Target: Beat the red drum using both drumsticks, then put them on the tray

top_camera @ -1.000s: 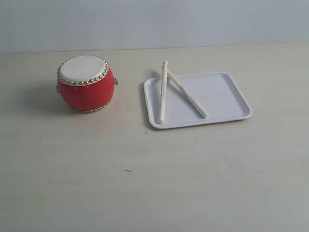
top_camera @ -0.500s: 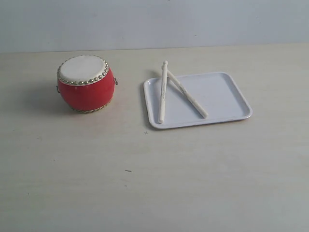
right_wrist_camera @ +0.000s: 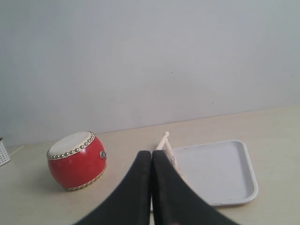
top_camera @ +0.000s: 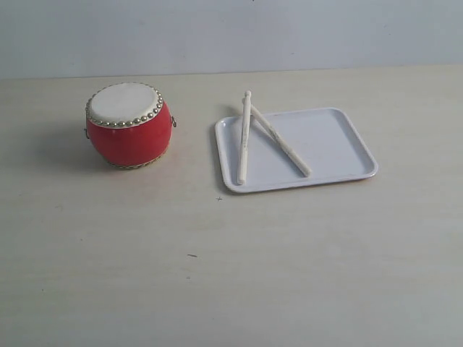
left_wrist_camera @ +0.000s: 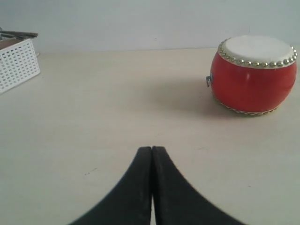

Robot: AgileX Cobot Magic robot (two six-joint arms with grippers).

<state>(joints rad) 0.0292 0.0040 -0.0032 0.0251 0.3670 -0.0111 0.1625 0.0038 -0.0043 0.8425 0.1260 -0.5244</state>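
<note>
Your left gripper (left_wrist_camera: 151,153) and right gripper (right_wrist_camera: 151,155) each have their black fingers pressed tight together, gripping nothing, over the bare table (top_camera: 217,275). Farther out, the tray (top_camera: 340,144) lies flat with both drumsticks (top_camera: 244,144) on it. They cross near its far left corner, one tip poking past the rim. The red drum (top_camera: 130,137) stands upright, well apart to the tray's left. Farthest, the left wrist view shows a white mesh basket (left_wrist_camera: 16,65).

No text, label, brand or number is legible anywhere.
</note>
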